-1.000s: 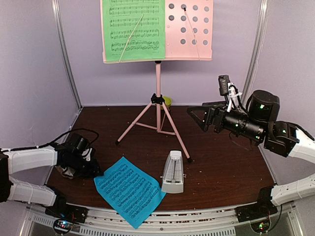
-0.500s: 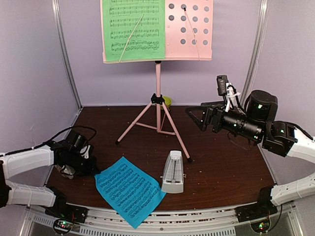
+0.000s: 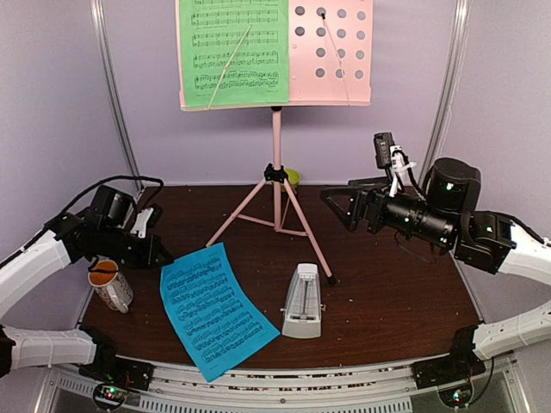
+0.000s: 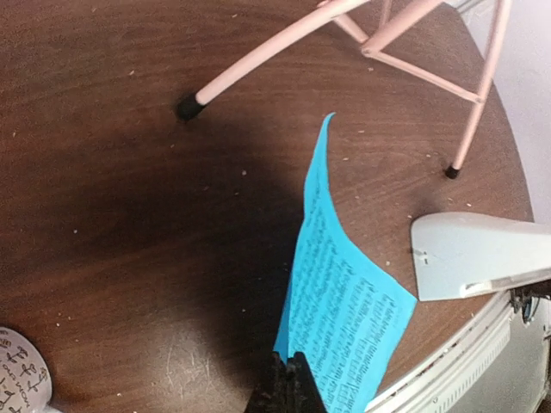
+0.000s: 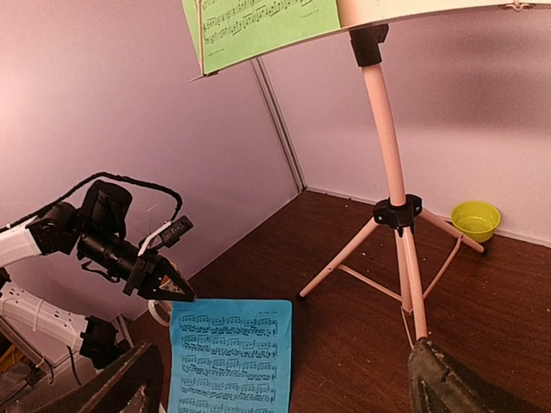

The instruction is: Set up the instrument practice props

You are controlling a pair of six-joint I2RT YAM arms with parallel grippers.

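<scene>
The pink music stand (image 3: 276,129) rises at the back centre, and a green sheet (image 3: 232,52) rests on the left half of its perforated desk (image 3: 331,52). The blue sheet (image 3: 211,310) is raised at its top-left corner, where my left gripper (image 3: 164,256) is shut on it. In the left wrist view the closed tips (image 4: 288,370) pinch the blue sheet's (image 4: 344,292) edge. The white metronome (image 3: 302,301) stands just right of the sheet. My right gripper (image 3: 349,202) hovers open at the right, holding nothing and pointing toward the stand.
A white patterned mug (image 3: 110,286) stands on the table below my left arm, near the left wall. A small lime-green bowl (image 3: 294,176) sits behind the stand's tripod legs (image 3: 297,224). Purple walls enclose the table on three sides.
My left gripper has closed on the blue sheet's corner and risen, dragging the sheet left and up. The mug is now uncovered. The right arm has edged slightly left.
</scene>
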